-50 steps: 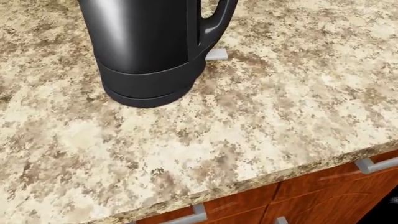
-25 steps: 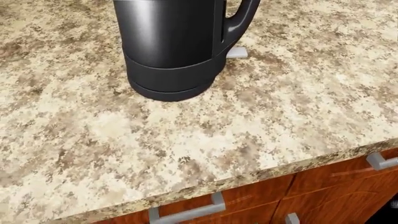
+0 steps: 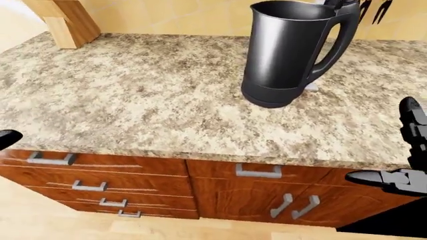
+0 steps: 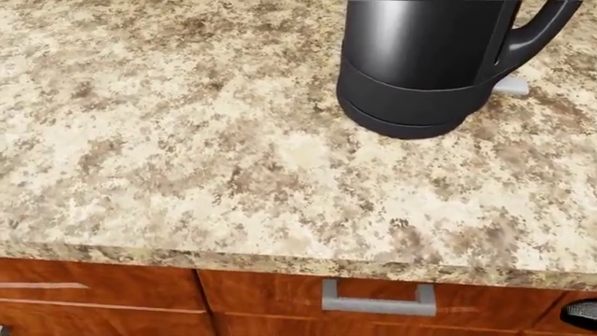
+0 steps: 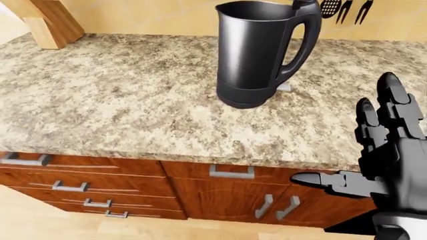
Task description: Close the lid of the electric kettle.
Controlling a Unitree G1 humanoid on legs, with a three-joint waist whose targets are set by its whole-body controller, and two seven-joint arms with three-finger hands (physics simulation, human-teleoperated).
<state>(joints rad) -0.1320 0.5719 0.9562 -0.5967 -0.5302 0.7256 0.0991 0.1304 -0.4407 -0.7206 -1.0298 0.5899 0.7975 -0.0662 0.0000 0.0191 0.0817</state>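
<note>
The black electric kettle stands upright on the speckled stone counter, handle to the right. Its mouth is open, and the lid stands up behind the rim above the handle. In the head view only the kettle's lower body shows at the top right. My right hand hovers low at the right, off the counter's edge and well apart from the kettle, fingers spread and holding nothing. A dark tip of my left hand peeks in at the left edge; its fingers are hidden.
A small grey tab lies on the counter beside the kettle's base. A wooden block stands at the top left, and dark utensils hang at the top right. Brown drawers with grey handles lie under the counter.
The whole head view has shifted, so the camera has moved: the kettle slid from the left of centre to the right, and the counter's edge now runs level.
</note>
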